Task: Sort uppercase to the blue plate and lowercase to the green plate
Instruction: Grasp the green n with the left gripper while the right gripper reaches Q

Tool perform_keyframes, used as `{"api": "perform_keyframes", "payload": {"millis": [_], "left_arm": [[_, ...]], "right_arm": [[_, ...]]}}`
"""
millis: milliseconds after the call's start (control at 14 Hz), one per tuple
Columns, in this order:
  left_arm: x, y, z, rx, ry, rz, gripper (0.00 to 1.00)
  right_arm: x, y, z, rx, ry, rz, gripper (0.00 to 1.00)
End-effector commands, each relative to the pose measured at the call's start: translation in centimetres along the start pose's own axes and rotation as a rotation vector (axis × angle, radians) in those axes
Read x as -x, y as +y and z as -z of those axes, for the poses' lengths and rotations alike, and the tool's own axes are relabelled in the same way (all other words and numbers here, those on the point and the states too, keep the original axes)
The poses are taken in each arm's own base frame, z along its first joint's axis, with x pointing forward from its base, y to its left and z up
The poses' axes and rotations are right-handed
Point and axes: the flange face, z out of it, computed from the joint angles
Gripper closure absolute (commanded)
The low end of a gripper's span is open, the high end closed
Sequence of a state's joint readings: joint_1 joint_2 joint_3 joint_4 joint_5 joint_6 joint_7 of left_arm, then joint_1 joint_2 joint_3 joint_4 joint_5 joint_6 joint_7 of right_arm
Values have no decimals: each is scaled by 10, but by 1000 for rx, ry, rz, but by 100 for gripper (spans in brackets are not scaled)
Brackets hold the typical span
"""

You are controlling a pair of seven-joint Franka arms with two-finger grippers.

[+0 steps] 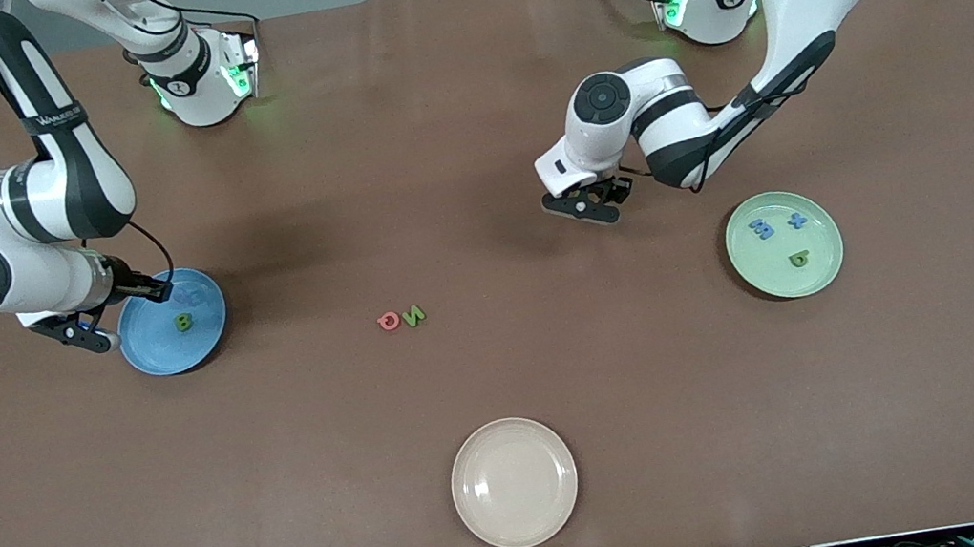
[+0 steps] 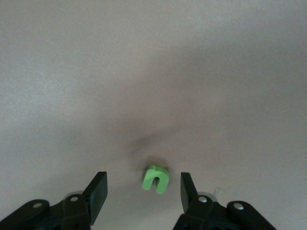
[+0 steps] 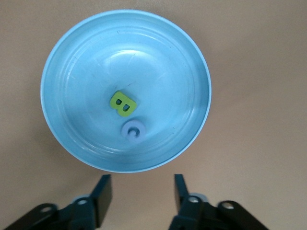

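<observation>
The blue plate (image 1: 161, 356) holds a green B (image 1: 184, 323) and a pale blue rounded letter (image 3: 133, 130). My right gripper (image 1: 86, 335) hovers open and empty just off the plate's rim (image 3: 141, 182). My left gripper (image 1: 588, 205) is low over the bare table between the plates, open. A small green u/n-shaped lowercase piece (image 2: 155, 178) lies flat between its fingers (image 2: 142, 178), untouched. A pinkish-red Q (image 1: 389, 321) and a green N (image 1: 413, 315) lie side by side mid-table. The green plate (image 1: 820, 274) holds a blue m (image 1: 762, 227), a blue x (image 1: 796, 220) and a green rounded letter (image 1: 799, 259).
A cream plate (image 1: 514, 482) sits nearest the front camera, at the middle of the table's edge. Both arm bases stand along the edge farthest from that camera.
</observation>
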State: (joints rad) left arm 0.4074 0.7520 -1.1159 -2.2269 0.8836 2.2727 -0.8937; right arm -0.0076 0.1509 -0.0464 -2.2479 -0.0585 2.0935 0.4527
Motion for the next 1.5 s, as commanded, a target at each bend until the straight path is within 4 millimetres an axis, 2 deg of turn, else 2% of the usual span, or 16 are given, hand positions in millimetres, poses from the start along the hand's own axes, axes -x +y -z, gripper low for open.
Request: {"api": "perform_keyframes", "payload": {"millis": [0, 143, 357, 570, 856, 998, 1212, 1426], "left_arm": [[3, 8, -6, 14, 3, -5, 34], [6, 7, -13, 22, 1, -5, 34], [9, 8, -18, 36, 3, -7, 34], [8, 4, -22, 34, -1, 2, 39], [9, 6, -29, 27, -6, -5, 40], [9, 6, -29, 27, -7, -5, 46], [10, 9, -29, 22, -2, -15, 65], [10, 10, -29, 19, 1, -20, 76]], "right_arm": [[0, -2, 5, -22, 8, -6, 0], [2, -11, 9, -74, -2, -37, 0], [14, -46, 18, -135, 27, -128, 0], [42, -108, 29, -155, 83, -265, 0], [54, -180, 24, -195, 113, -501, 0], [58, -217, 18, -209, 116, -599, 0], [68, -268, 4, -267, 132, -737, 0], [76, -321, -13, -279, 131, -838, 1]]}}
